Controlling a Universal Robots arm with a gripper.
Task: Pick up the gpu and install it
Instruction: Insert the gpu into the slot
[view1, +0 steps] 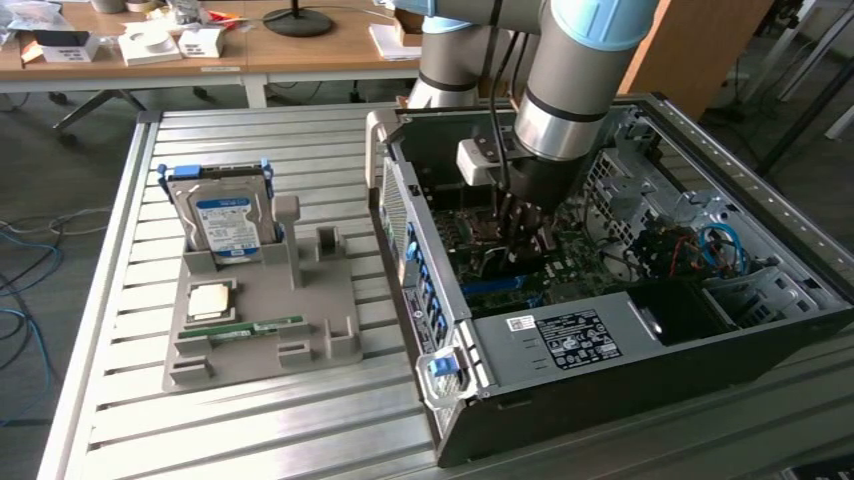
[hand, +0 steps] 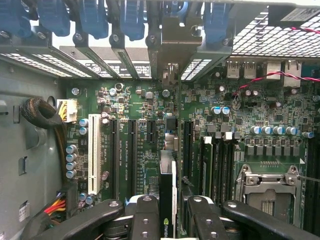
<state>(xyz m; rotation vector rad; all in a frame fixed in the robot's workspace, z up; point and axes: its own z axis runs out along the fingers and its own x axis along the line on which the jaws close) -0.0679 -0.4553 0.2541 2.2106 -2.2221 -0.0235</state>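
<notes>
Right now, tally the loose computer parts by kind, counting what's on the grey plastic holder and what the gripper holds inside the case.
boxy hard drive with blue-white label: 1
narrow green memory stick: 1
square beige processor chip: 1
thin dark gpu card, held in the gripper: 1
Total: 4

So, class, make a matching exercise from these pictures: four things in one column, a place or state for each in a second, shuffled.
1. gpu
2. hard drive
3. memory stick
4. computer case

A. standing upright in the grey holder
B. side open, on the slatted table
C. held in the hand, over the motherboard
D. lying flat in the grey holder

Pairs: 1-C, 2-A, 3-D, 4-B
</notes>
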